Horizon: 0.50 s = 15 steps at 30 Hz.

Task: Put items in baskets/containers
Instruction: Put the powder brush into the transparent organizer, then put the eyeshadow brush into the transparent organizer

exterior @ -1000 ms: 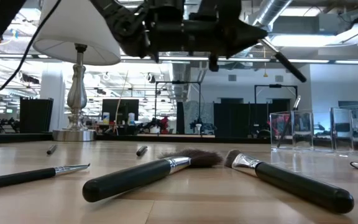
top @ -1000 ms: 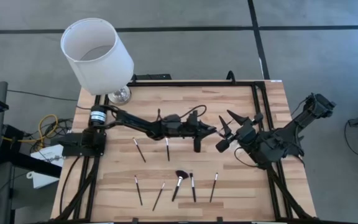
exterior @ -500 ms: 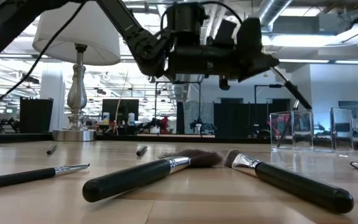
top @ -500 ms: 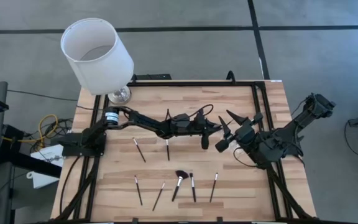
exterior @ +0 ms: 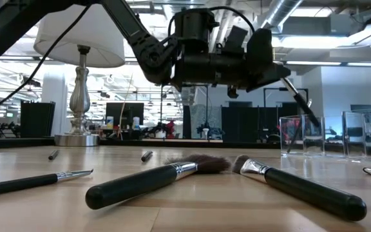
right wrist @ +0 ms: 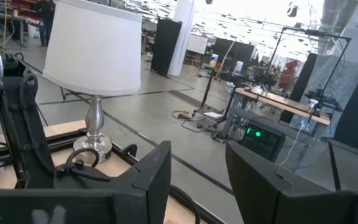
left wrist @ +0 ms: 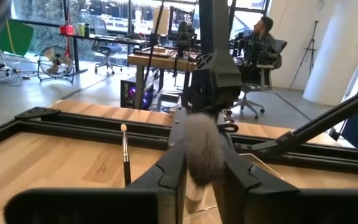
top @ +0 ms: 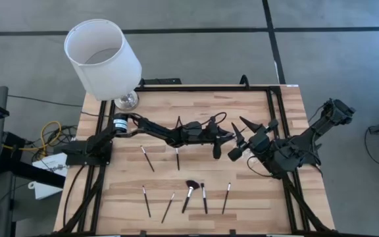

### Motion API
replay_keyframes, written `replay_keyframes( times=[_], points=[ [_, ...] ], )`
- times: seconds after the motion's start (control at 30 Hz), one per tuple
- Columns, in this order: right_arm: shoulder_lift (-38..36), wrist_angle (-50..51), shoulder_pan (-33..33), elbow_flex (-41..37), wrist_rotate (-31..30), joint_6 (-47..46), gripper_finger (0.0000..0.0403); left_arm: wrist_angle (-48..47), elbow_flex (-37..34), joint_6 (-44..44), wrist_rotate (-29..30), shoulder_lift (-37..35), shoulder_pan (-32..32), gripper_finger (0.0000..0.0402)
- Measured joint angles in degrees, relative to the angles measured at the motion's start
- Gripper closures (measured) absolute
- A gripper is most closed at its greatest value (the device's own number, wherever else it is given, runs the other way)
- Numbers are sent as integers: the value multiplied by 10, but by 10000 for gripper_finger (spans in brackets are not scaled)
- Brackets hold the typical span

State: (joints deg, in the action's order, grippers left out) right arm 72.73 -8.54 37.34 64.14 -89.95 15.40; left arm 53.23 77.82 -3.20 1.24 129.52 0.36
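- The high view looks straight down from well above, covering the whole wooden table [top: 188, 110], both arms and the surrounding floor.
- The low view sits at table-top height, facing level across the boards into the room; brushes [exterior: 153, 180] lie close to its lens.
- The left wrist view looks forward past its own fingers [left wrist: 166, 174], across the table toward desks and a seated person [left wrist: 263, 37].
- The right wrist view faces the lamp [right wrist: 95, 56], which the high view and low view also show.
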Motion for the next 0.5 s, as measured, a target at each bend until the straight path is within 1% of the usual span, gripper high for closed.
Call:
replay_keyframes(
  times=[0.2,0.33,0.5],
  points=[
    [0,4,0,0,0,-15,259,-5,0,0,0,-1,1,297],
    [0,15,0,0,0,-19,257,-5,0,0,-14,-1,1,275],
    [0,15,0,0,0,-19,259,-5,0,0,-15,-2,0,263]
  ],
)
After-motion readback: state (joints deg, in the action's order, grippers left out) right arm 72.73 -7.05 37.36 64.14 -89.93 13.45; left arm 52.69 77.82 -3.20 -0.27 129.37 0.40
